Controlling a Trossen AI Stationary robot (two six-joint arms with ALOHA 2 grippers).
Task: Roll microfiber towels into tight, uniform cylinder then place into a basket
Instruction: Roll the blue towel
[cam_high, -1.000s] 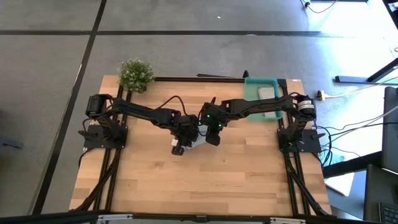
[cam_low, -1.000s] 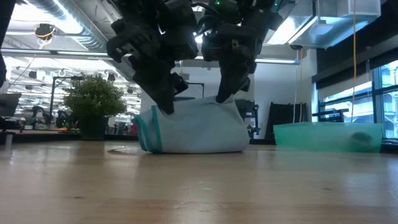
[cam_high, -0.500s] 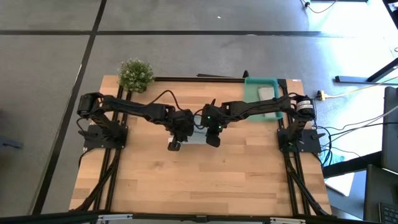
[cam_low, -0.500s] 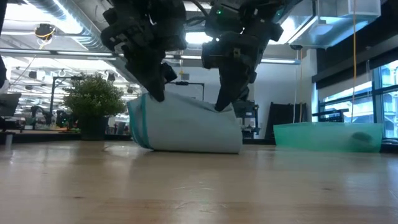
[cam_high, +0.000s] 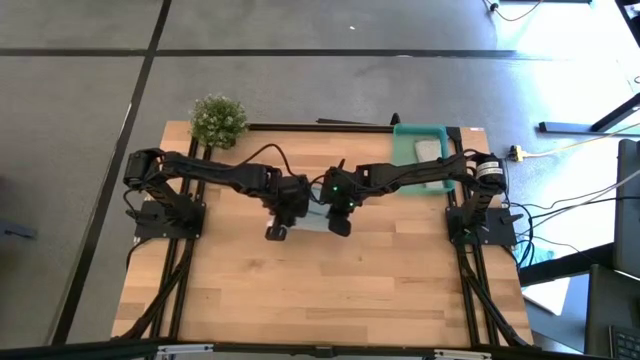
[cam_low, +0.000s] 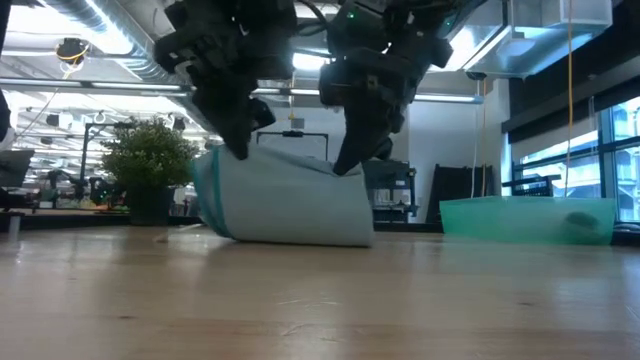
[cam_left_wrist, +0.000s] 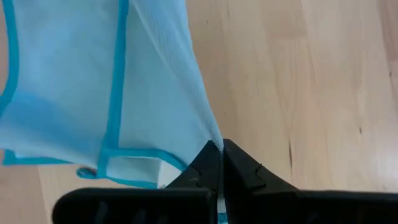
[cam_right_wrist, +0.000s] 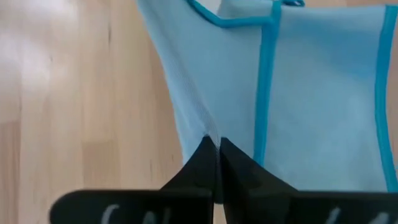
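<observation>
While both arms meet near table centre, the left gripper (cam_left_wrist: 221, 149) is clamped on an edge of the light blue towel (cam_left_wrist: 93, 93), fingers pinched together w/ cloth between. Right gripper (cam_right_wrist: 214, 146) is likewise pinched on the opposite edge of the same towel. Towel hangs betw. the two grippers, folded, lower part resting on the wooden table (cam_high: 330, 290), dark-blue hem visible. Basket (cam_high: 405, 150) sits at approx. 2 o'clock from the towel, at the table's far right corner, w/ the pale grey-beige towel (cam_high: 428, 150) inside. Plant (cam_high: 218, 120) stands at 10 o'clock, far left corner.
</observation>
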